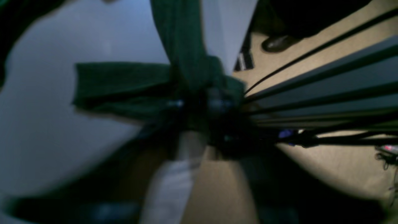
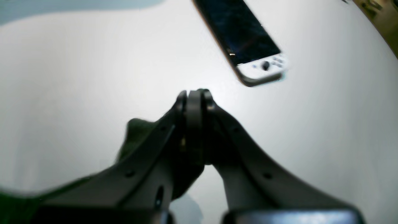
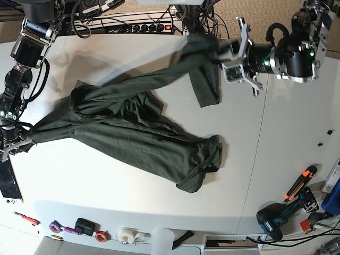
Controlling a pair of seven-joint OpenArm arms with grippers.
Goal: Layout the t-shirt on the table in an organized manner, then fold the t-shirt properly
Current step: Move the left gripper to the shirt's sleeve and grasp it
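Note:
The dark green t-shirt point(image 3: 133, 127) lies wrinkled and stretched diagonally over the white table point(image 3: 276, 138). One end is drawn to the far edge, with a sleeve lying beside it. My left gripper point(image 3: 223, 53) is at that far end. In the blurred left wrist view the t-shirt point(image 1: 124, 84) bunches around the left gripper point(image 1: 199, 104), and how its jaws stand does not show. At the table's left edge my right gripper point(image 3: 16, 142) holds the other end. In the right wrist view the right gripper point(image 2: 196, 93) is shut, with the t-shirt point(image 2: 136, 133) under it.
A handheld console point(image 2: 245, 37) lies on the table just ahead of my right gripper, near the left edge point(image 3: 9, 180). Tape rolls point(image 3: 127, 236), a drill point(image 3: 279, 218) and an orange cutter point(image 3: 300, 183) sit along the front and right. A power strip point(image 3: 143, 26) runs behind.

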